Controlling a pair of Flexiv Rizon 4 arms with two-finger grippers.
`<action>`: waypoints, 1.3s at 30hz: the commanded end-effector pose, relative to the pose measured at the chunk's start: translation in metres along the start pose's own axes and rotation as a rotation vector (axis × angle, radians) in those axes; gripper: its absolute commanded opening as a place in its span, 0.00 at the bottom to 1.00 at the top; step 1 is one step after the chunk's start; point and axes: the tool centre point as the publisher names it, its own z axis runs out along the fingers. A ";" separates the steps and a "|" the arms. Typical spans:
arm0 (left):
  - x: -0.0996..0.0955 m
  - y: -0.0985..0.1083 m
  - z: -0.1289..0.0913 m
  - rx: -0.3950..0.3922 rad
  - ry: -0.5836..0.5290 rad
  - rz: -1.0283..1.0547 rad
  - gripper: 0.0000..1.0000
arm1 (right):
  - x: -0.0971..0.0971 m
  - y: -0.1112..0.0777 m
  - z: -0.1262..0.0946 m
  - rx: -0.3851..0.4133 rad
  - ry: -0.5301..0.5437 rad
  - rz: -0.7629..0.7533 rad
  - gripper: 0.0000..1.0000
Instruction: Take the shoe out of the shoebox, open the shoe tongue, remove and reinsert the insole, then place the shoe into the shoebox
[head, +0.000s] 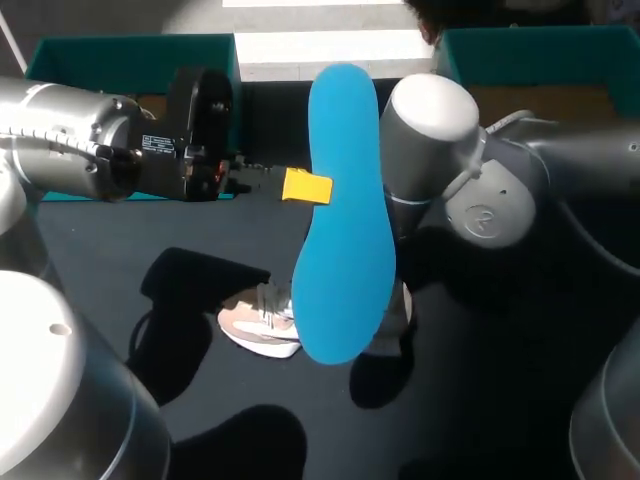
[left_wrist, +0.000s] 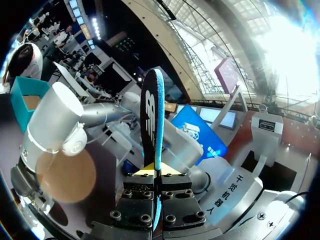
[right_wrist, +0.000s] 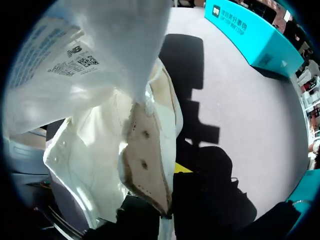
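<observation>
A: Left arm first. What is it carrying?

B: The left gripper (head: 308, 187) (left_wrist: 156, 175) is pinching the flat blue foam insole (head: 345, 230) (left_wrist: 151, 110). The yellow tips are pressed on it from both sides, at one long edge about mid-length. The insole is up in the air, clear of the dark table (head: 120, 240). In the left wrist view it stands edge-on, straight out from between the fingers, with its dark face to one side.

A: And the shoe?

B: The white and beige lace-up sneaker (head: 262, 322) (right_wrist: 115, 150) is out of the box, near the middle of the table. In the head view it sits half hidden under the insole. It rests on the table.

A: The right arm?

B: The right arm (head: 480, 190) comes down behind the insole to the sneaker. In its wrist view the shoe lies right against the right gripper (right_wrist: 170, 200) — tongue with its printed label lifted, beige eyelet panel running down to the gripper. Whether it has a grip on the shoe, I cannot tell.

A: Boxes?

B: One teal cardboard box with a brown inside (head: 130, 60) is at the far left edge, and a second teal box (head: 540, 50) is at the far right — both well apart from the sneaker.
</observation>
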 end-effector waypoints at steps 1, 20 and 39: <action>0.000 0.002 0.001 0.002 -0.003 0.000 0.00 | 0.004 0.000 -0.013 0.012 0.001 0.047 0.00; 0.000 0.002 0.001 0.002 -0.003 0.000 0.00 | 0.017 0.012 -0.044 -0.185 -0.021 0.592 0.00; 0.000 0.002 0.001 0.002 -0.003 0.000 0.00 | 0.020 -0.003 -0.034 -0.327 -0.289 1.135 0.00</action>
